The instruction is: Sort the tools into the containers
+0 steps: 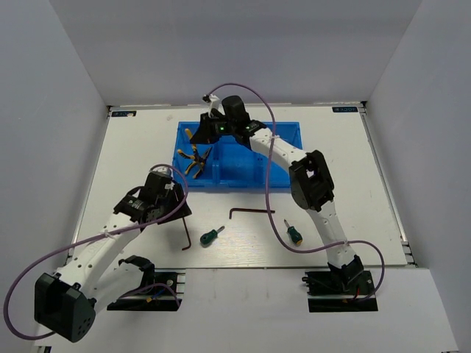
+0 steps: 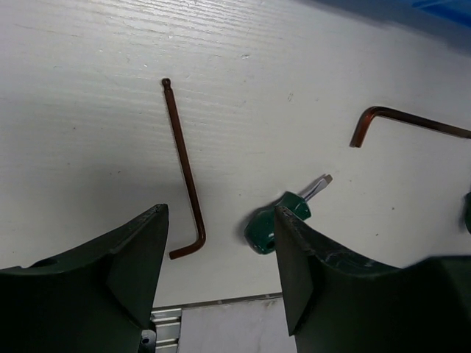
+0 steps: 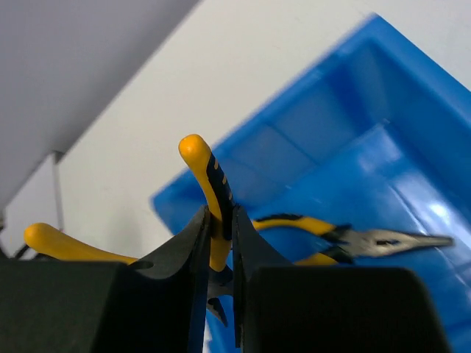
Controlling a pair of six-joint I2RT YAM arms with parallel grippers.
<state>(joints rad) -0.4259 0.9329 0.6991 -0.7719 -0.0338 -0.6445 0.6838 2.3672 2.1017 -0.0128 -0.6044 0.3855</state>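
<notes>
The blue bin stands at the table's far middle. My right gripper is shut on one handle of yellow-and-black pliers and holds them above the bin's left compartment. A second pair of pliers lies in that compartment and also shows in the right wrist view. My left gripper is open and empty above the table, over a hex key and a green screwdriver. A second hex key lies to the right. Only two hex keys show.
In the top view one hex key and the screwdriver lie near the table's front edge. The other hex key lies just in front of the bin. A second green screwdriver lies beside the right arm.
</notes>
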